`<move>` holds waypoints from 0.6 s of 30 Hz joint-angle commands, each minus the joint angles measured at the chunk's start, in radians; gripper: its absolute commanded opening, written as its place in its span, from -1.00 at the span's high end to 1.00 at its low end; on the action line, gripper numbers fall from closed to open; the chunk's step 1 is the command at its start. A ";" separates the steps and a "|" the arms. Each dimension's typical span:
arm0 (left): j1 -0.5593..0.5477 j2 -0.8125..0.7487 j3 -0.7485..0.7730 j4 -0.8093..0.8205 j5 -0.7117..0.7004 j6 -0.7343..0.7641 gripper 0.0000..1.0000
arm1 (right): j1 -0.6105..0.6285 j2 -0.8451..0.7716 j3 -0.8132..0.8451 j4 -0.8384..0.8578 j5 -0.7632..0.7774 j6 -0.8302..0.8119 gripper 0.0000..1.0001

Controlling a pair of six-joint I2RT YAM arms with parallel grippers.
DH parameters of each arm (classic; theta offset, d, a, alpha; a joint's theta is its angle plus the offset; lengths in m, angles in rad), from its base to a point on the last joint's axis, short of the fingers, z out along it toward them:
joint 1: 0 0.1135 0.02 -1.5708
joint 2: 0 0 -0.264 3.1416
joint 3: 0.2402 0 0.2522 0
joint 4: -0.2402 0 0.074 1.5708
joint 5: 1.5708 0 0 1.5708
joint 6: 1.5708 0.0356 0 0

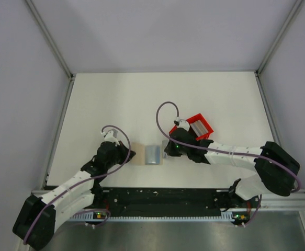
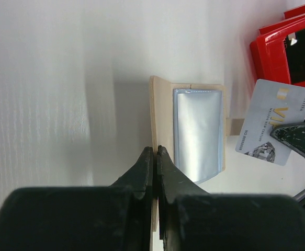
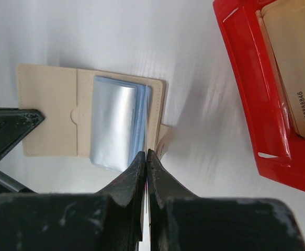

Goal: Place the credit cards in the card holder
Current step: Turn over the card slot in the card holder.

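The card holder point(image 1: 152, 155) lies open on the table, beige with silvery-grey pockets point(image 2: 196, 130). My left gripper point(image 2: 156, 150) is shut on the edge of its left beige flap point(image 3: 47, 110). A silver-white credit card point(image 2: 271, 119) is tilted at the holder's right side, with my right gripper point(image 3: 146, 153) shut on it. In the right wrist view this card shows only edge-on between the jaws, just beside the pockets point(image 3: 115, 123). More credit cards point(image 3: 293, 63) lie in the red tray point(image 1: 199, 121).
The red open-topped tray point(image 3: 246, 89) stands just behind and to the right of the right gripper point(image 1: 166, 150). Grey walls with metal rails point(image 1: 58, 125) border the white table on the left, back and right.
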 commanded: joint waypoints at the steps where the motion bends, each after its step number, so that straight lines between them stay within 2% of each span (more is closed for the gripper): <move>1: -0.002 -0.004 -0.006 0.023 -0.001 0.011 1.00 | -0.008 -0.038 0.008 0.048 0.035 0.005 1.00; 18: -0.002 -0.001 -0.006 0.021 -0.001 0.007 1.00 | -0.015 0.077 0.005 0.131 -0.034 0.034 1.00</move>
